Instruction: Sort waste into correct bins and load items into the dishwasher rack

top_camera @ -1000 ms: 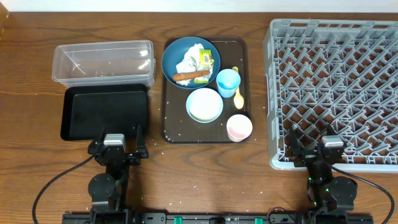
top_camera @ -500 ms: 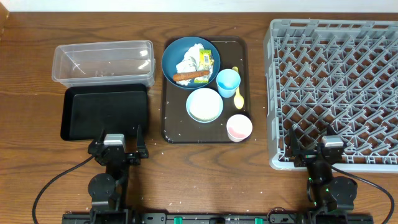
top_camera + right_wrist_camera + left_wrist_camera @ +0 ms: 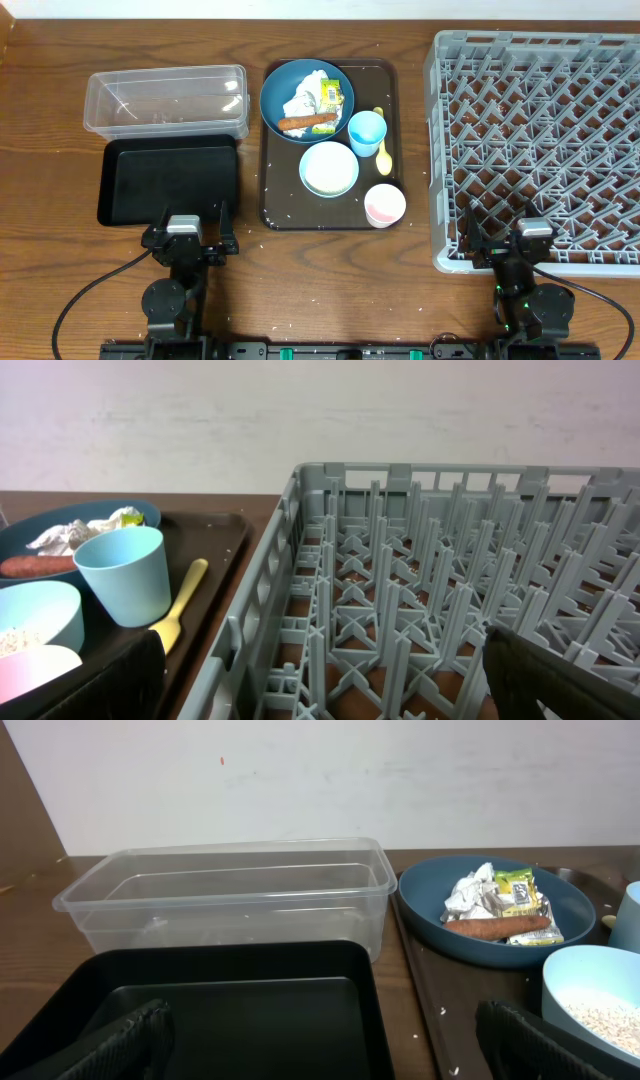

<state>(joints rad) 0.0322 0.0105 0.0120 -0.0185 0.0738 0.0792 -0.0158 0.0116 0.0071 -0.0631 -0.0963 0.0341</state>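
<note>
A dark wooden table (image 3: pixel 60 250) runs back to a plain white wall (image 3: pixel 300 780). At the far left sits the clear tub (image 3: pixel 165 100). The black tray (image 3: pixel 170 182) lies just in front of it, their edges touching or very nearly so.

In the middle lies the brown tray (image 3: pixel 285 205), which carries all the dishes. The plate (image 3: pixel 283 78) fills its far left corner and holds the paper (image 3: pixel 303 97) and the wrapper (image 3: pixel 331 94). The sausage (image 3: pixel 303 124) lies along the plate's near side. Right of the plate the blue cup (image 3: pixel 367 131) stands upright. The spoon (image 3: pixel 384 150) lies just beside the cup, with its bowl end toward the robot. In front of the plate sits the bowl (image 3: pixel 329 168), with rice (image 3: pixel 600 1017) in its bottom. The pink cup (image 3: pixel 385 205) stands in the brown tray's near right corner. A few white grains are scattered over the brown tray and the table around it.

The rack (image 3: pixel 540 130) takes up the right side of the table, well apart from the tub and the black tray.

The left gripper (image 3: pixel 322 1055) hovers well above the table at the near edge of the black tray, jaws spread wide and holding nothing. The right gripper (image 3: pixel 325 690) sits at the rack's near left corner, its jaws likewise wide apart and holding nothing.
</note>
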